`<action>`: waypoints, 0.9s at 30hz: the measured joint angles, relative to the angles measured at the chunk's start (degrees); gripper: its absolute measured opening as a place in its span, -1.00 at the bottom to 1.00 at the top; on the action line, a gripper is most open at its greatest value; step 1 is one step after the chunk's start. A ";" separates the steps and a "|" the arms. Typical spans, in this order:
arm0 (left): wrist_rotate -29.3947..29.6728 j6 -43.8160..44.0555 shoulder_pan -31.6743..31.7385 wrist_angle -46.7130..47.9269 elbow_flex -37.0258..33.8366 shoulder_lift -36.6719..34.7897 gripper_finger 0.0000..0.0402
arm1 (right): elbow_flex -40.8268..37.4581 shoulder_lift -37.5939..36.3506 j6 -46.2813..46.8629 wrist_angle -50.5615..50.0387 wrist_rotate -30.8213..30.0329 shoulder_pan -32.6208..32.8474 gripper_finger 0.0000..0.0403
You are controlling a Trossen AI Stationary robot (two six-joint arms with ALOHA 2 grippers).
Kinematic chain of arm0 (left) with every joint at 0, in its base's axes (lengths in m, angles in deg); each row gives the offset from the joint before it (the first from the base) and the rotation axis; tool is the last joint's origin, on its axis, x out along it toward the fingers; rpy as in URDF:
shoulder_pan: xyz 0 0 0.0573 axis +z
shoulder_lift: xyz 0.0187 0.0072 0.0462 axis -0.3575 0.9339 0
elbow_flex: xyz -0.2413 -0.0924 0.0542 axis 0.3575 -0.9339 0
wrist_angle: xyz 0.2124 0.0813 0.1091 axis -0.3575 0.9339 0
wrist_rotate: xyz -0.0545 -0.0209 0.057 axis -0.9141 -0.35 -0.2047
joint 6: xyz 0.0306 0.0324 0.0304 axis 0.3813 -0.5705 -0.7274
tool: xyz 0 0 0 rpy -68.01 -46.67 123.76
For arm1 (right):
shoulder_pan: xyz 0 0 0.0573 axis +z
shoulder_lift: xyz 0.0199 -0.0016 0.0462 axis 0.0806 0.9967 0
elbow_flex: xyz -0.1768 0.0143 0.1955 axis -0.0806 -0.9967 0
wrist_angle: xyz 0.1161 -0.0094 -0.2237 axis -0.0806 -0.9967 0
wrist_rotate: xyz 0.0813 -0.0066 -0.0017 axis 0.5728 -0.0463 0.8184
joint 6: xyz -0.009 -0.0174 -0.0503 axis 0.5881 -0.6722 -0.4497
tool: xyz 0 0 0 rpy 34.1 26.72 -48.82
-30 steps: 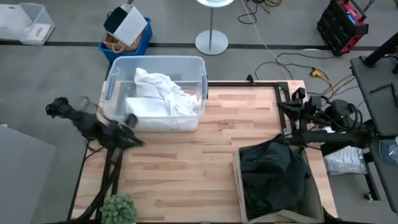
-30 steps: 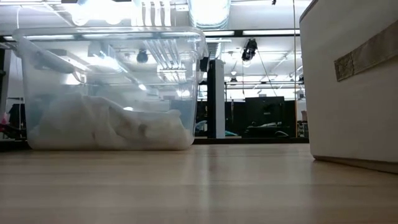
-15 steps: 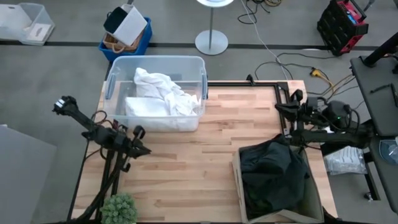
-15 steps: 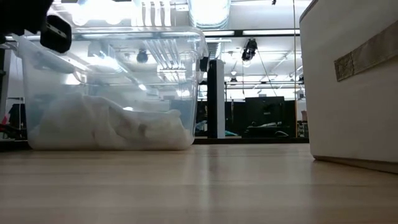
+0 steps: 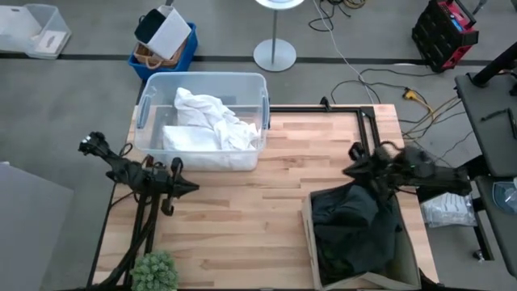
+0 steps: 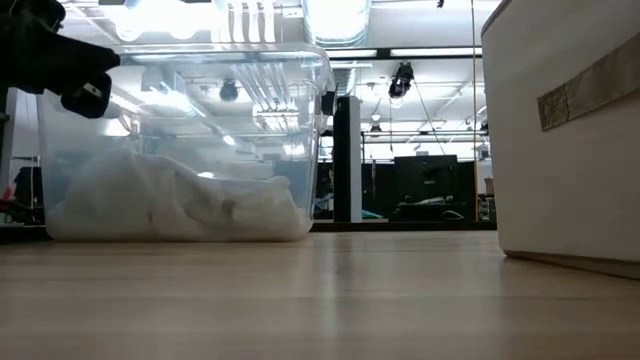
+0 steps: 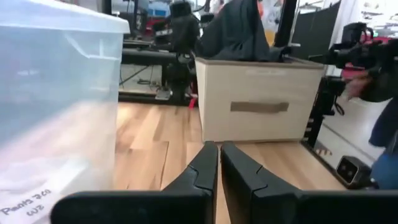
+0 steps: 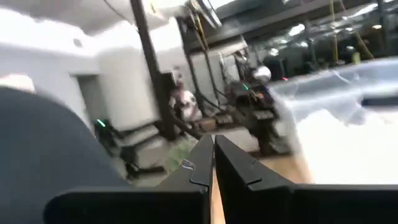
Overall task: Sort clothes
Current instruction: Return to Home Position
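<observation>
White clothes lie piled in a clear plastic bin at the table's far left; they also show in the low view. Dark clothes fill a beige box at the near right. My left gripper hovers shut and empty just near of the bin, pointing right; its closed fingertips show in the left wrist view. My right gripper is shut and empty by the box's far edge, pointing left; its own view shows the tips together.
A small green plant stands at the near left corner. Bare wood lies between the bin and the box. In the low view the box wall rises at the right and the left gripper hangs before the bin.
My left gripper has sunk lower just near of the bin's near wall and swung to point right. My right gripper has swung from the far right toward the near edge and left, to the box's far edge. The clothes have kept still.
</observation>
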 joint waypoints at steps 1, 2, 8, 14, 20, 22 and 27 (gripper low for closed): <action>-0.04 -0.03 0.00 -0.25 0.00 0.62 -0.99 | -2.30 0.19 -1.09 1.11 -0.58 0.01 -0.95; -0.04 -0.01 0.02 -0.23 0.00 1.16 -0.99 | -4.39 0.41 -3.83 0.19 -2.29 -0.02 -0.94; -0.25 -0.04 0.00 -0.24 0.00 4.18 -0.99 | -9.76 6.04 -9.58 -1.68 -10.82 -0.03 -0.91; -0.30 -0.04 0.02 -0.26 -0.07 6.42 -0.99 | -8.63 11.54 5.94 3.88 -13.21 -0.10 -0.90; -0.30 -0.04 0.01 -0.23 -0.07 8.08 -0.99 | -6.20 14.27 6.39 3.79 -13.33 -0.12 -0.91; -0.30 -0.04 0.02 -0.25 -0.05 8.50 -0.99 | -5.72 14.67 6.27 3.76 -13.38 -0.12 -0.91; -0.32 -0.04 0.02 -0.27 -0.07 9.41 -0.99 | -5.20 15.05 6.25 3.83 -13.43 -0.12 -0.91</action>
